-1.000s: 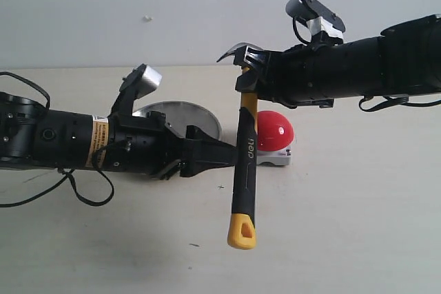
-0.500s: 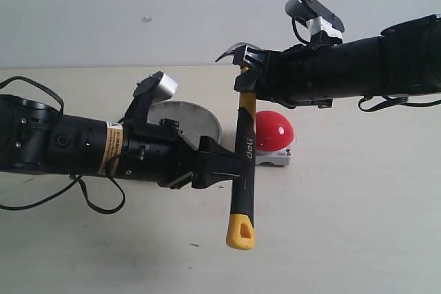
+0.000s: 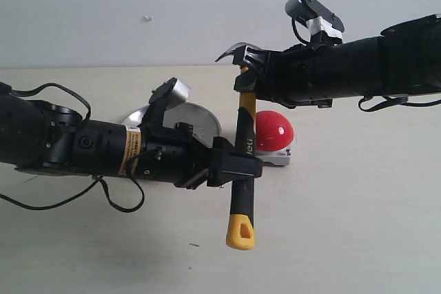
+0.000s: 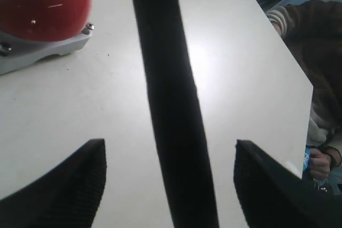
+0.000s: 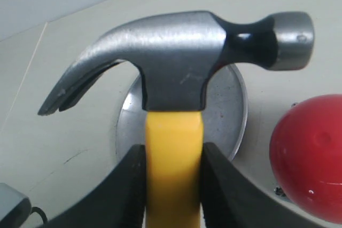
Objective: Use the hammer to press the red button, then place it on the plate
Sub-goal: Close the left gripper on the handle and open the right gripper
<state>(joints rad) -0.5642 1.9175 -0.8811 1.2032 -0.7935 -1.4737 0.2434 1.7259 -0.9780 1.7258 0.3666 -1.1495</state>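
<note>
Unlike the left wrist view, the right is showing the hammer (image 5: 173, 73) head — right pincer (image 5: 173, 185) clamping its yellow neck, left pincer (image 4: 171, 185) gaping around the black grip.

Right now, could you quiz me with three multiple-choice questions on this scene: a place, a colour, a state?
1. Where does the button sit? A. On the table, beside the plate. B. On the plate. C. In a pincer.
2. What colour is the bottom tip of the hammer? A. Red. B. Yellow. C. Green.
3. How is the left pincer? A. Shut on the button. B. Lying on the plate. C. Open, fingers either side of the handle.
Answers: A, its base rests on the tabletop; B, the looped end is yellow; C, gaps show beside the handle.
</note>
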